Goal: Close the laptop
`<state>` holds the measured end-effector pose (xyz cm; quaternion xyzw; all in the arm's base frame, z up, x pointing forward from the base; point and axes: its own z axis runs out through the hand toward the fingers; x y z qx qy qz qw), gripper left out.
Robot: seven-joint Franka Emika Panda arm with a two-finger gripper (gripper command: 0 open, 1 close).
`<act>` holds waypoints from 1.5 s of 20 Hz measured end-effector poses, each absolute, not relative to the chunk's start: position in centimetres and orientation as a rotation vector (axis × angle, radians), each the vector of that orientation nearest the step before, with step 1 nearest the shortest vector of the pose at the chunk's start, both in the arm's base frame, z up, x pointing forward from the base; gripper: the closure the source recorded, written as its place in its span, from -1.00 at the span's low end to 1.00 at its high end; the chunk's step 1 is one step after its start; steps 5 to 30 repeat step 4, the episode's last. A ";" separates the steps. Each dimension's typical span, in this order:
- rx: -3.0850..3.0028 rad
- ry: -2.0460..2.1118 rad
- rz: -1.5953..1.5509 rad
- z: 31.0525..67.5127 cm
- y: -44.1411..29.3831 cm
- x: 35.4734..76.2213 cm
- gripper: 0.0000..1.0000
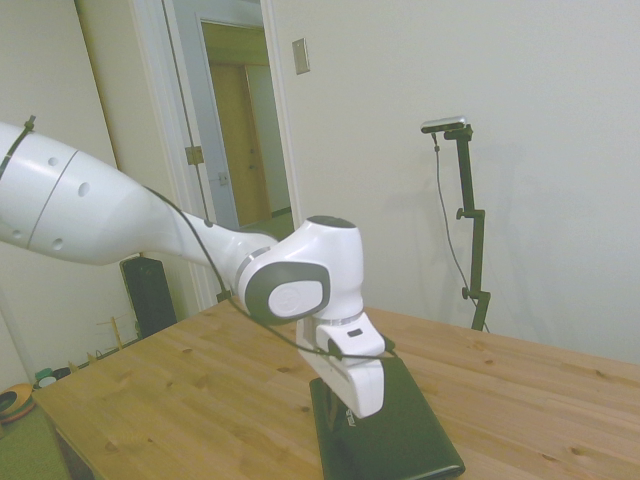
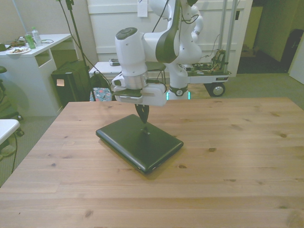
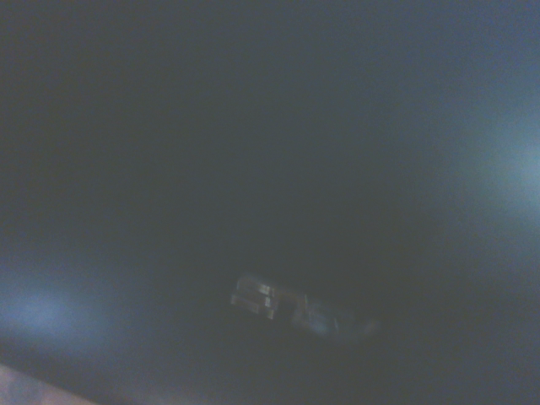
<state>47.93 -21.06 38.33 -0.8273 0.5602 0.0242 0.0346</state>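
Wooden table (image 2: 247, 142); laptop (image 2: 128, 137) lies closed, flat. Hand (image 2: 143, 115), fingers pressed together, tip on lid. Rigid, glossy, likely slippery: push, don't grip.

**A robotics lab set up in an ordinary indoor room**

A white Franka arm (image 2: 156, 42) stands behind the far edge of a wooden table (image 2: 228, 156), which points to a research space. Behind it, a wheeled cart (image 2: 209, 73) carries exposed electronics and cables. Off the table's edge at the front view's left, a white desk (image 2: 33, 52) holds a can and a plate. The side view shows plain white walls, a wall switch plate (image 1: 300, 56) and an open doorway (image 1: 245, 130), with carpet on the floor.
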 end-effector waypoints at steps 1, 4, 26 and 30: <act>-2.545 1.706 0.049 39.3 -20.5 47.5 1.00; -2.549 1.631 -0.100 45.5 -18.2 46.6 1.00; -2.549 1.631 -0.100 45.5 -18.2 46.6 1.00; -2.549 1.631 -0.100 45.5 -18.2 46.6 1.00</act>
